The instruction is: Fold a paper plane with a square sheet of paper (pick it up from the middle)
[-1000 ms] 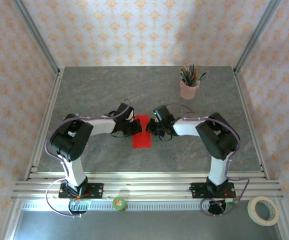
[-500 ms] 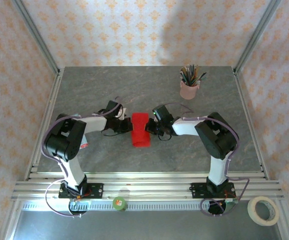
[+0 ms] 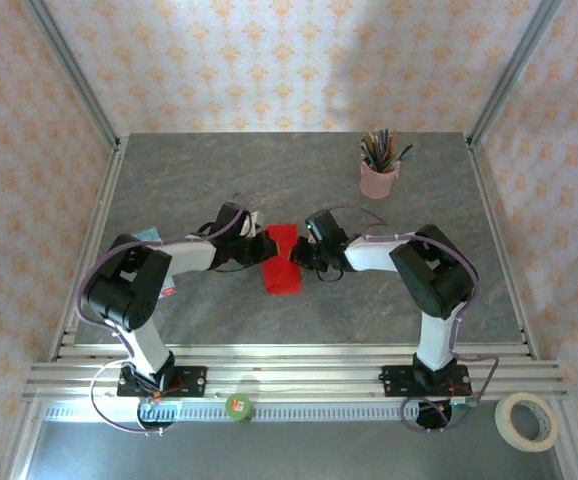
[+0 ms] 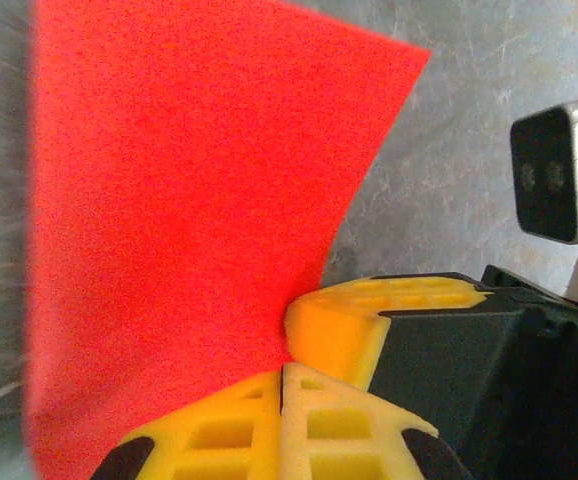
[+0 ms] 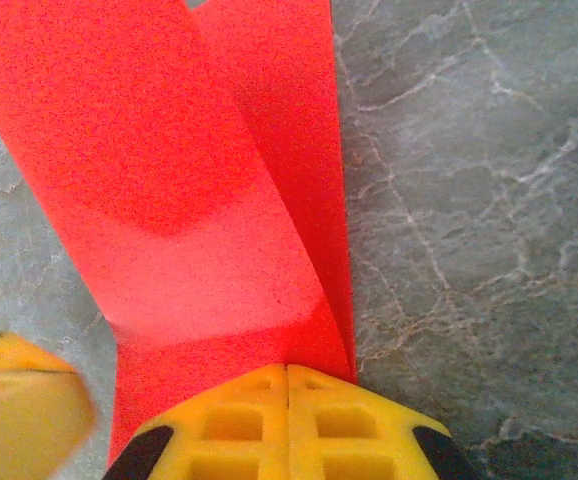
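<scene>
Paper: the square sheet of paper (image 3: pixel 282 262) was bright red and no longer flat, bent over on itself with one flap curving above another in the right wrist view (image 5: pixel 199 200).
Paper's place: it sat directly between the two grippers' tips, its far end beyond them and its near end reaching toward the arm bases.
Left gripper: the left gripper (image 3: pixel 262 246) was clenched, its yellow pads pressed together (image 4: pixel 283 378) with the sheet's edge (image 4: pixel 189 200) pinched at their tips and rising away from them.
Right gripper: the right gripper (image 3: pixel 301 256) was clenched too, its pads meeting (image 5: pixel 287 378) on the opposite edge, the paper fanning out ahead of them.
Grippers together: they faced each other across the sheet; the right one's yellow finger (image 4: pixel 344 320) lay just beside the left one's tips, and a blurred yellow finger (image 5: pixel 14 405) of the left one showed beside the right one's pads.
Table: the grey marbled table (image 3: pixel 199 170) was under the paper and both grippers.
Pencil cup: the pink pencil cup (image 3: pixel 378 178) stood upright, well beyond the right gripper and off to its outer side.
Tape: a roll of tape (image 3: pixel 527 420) lay behind the right arm's base, well apart from both grippers.
</scene>
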